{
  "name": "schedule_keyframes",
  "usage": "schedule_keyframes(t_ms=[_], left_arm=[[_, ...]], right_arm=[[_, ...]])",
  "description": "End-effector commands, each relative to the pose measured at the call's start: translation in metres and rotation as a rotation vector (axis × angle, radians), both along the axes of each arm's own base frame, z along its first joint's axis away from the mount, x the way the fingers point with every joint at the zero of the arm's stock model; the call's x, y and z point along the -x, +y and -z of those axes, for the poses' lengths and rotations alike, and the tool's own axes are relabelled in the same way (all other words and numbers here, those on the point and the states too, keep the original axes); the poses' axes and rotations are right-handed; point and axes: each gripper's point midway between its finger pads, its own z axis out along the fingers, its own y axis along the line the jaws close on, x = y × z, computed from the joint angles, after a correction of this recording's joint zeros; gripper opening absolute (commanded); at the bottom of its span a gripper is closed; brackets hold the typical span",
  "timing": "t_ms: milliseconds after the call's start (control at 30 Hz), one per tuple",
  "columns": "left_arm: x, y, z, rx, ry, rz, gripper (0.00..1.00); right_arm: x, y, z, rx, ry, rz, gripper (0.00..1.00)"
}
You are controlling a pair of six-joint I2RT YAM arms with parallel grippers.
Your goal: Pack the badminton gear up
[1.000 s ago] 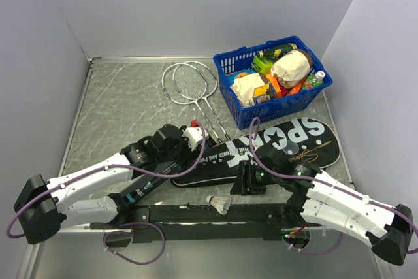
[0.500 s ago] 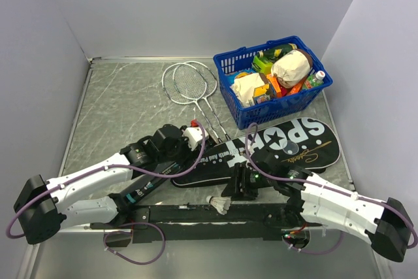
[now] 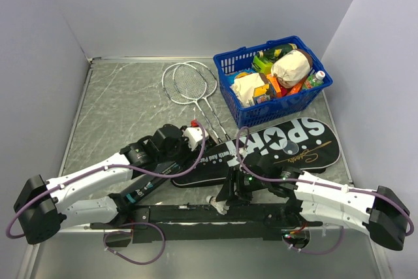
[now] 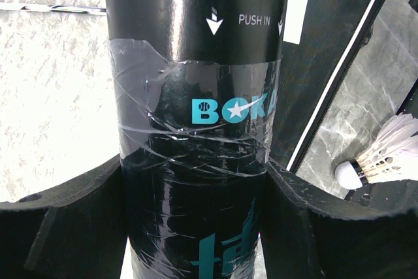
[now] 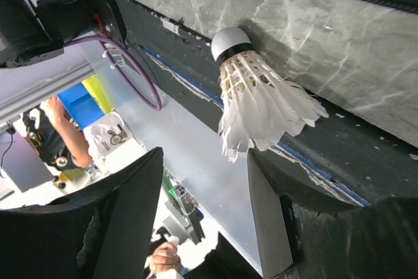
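Note:
My left gripper [image 4: 196,187] is shut on the long dark tube [image 4: 196,96], its pads pressed on both sides; in the top view that gripper [image 3: 168,161] sits left of the black "SPORT" bag [image 3: 287,148], and the tube [image 3: 142,189] slants below it. A white shuttlecock [image 5: 261,96] lies on the table by the front rail, also seen as shuttlecock [image 3: 216,202]. My right gripper [image 5: 206,181] is open, its fingertips just short of the feathers; from above it is the right gripper [image 3: 226,195]. Two rackets [image 3: 189,86] lie at the back.
A blue basket [image 3: 230,63] full of groceries stands at the back right, beside the bag's wide end. A black rail [image 3: 196,215] runs along the near edge between the arm bases. Grey walls close in the table on three sides.
My right gripper has slid left along the bag's near edge up to the shuttlecock, its jaws a little wider. The left arm and the tube have stayed put.

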Motion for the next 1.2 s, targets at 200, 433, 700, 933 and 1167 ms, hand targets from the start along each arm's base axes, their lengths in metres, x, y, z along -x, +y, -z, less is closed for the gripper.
schedule_keyframes(t_ms=[200, 433, 700, 933, 1167], left_arm=[[-0.004, -0.01, -0.03, 0.073, -0.039, 0.009, 0.01], [-0.005, -0.011, -0.029, 0.069, -0.035, 0.01, 0.01], [-0.004, -0.011, -0.026, 0.063, -0.028, 0.013, 0.01], [-0.005, -0.011, -0.024, 0.056, -0.026, 0.011, 0.01], [-0.005, -0.011, -0.023, 0.054, -0.025, 0.01, 0.01]], right_arm=[[-0.006, 0.007, 0.007, 0.002, -0.008, 0.058, 0.62], [-0.021, 0.003, 0.01, 0.061, -0.056, 0.123, 0.62], [-0.034, 0.011, 0.01, 0.062, -0.088, 0.155, 0.6], [-0.036, 0.022, 0.007, 0.022, -0.096, 0.136, 0.51], [-0.037, 0.026, 0.005, 0.012, -0.1, 0.126, 0.35]])
